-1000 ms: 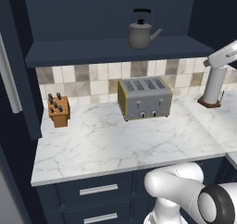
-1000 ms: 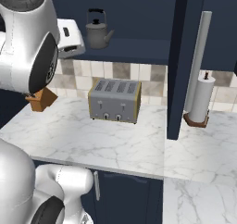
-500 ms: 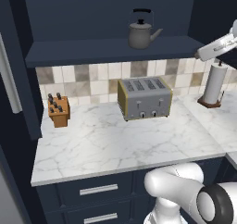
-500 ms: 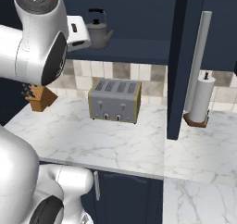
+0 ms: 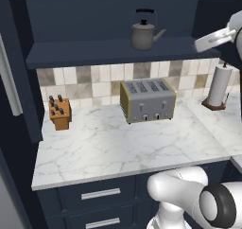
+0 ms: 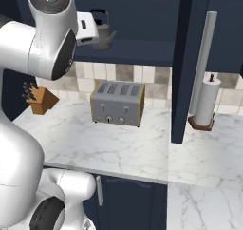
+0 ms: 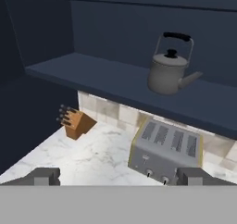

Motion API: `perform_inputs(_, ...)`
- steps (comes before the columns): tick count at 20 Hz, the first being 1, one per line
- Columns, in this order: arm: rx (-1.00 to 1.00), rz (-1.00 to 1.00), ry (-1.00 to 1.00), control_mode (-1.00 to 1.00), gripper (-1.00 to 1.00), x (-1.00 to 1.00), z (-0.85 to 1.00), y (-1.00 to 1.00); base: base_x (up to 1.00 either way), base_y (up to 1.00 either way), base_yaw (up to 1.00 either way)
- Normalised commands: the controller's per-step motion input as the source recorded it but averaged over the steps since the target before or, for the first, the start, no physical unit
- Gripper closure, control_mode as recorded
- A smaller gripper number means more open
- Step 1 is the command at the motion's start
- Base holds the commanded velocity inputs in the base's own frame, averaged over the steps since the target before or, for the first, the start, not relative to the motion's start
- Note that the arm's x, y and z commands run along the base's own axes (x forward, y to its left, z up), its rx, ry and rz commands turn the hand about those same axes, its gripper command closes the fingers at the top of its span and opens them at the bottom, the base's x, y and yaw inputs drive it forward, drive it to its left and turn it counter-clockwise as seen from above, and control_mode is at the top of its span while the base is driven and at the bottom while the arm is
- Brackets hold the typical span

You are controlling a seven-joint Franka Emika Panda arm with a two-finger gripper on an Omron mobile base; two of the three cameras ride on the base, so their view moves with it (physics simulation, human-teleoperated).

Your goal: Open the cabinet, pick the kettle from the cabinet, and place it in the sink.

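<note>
The cabinet [image 5: 85,15] stands open, its right door [image 6: 187,58] swung out toward me with its silver bar handle [image 6: 203,62]. The grey kettle [image 5: 144,34] with black handle sits upright on the cabinet shelf [image 7: 92,77], spout pointing right. My gripper [image 5: 201,43] hovers at shelf height, to the right of the kettle and apart from it. In the right base view the gripper [image 6: 95,30] covers part of the kettle [image 6: 107,34]. The hand view shows the kettle [image 7: 170,70] ahead, above the open gripper [image 7: 119,177], nothing between the fingertips [image 7: 44,176]. The sink is out of view.
A silver toaster [image 5: 147,100] stands on the white marble counter [image 5: 108,147] under the shelf. A wooden knife block [image 5: 60,113] is at the counter's left, a paper towel roll [image 5: 218,86] at its right. The left door [image 5: 14,81] hangs open at the left edge.
The hand has risen from beside the paper towel roll to shelf height and moved left toward the kettle. The jaws stayed open; the kettle has not moved.
</note>
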Motion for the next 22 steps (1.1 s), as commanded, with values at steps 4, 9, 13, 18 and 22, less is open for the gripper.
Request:
perform_inputs(4, 0.04, -0.01, 0.0, -1.0, -1.0, 0.35, 0.0, -0.06, 0.0, 0.0, 0.0)
perform_inputs(9, 0.01, -0.02, 0.0, -1.0, -1.0, 0.41, 0.0, -0.06, 0.0, 0.0, 0.0)
perform_inputs(13, 0.01, -0.02, 0.0, -1.0, -1.0, 0.4, 0.02, -0.04, 0.0, 0.0, 0.0)
perform_inputs(18, 0.02, -0.01, 0.0, -1.0, -1.0, 0.4, 0.08, 0.0, 0.0, 0.0, 0.0)
perform_inputs(22, 0.03, 0.0, 0.0, -1.0, -1.0, 0.35, 0.14, 0.0, 0.0, 0.0, 0.0)
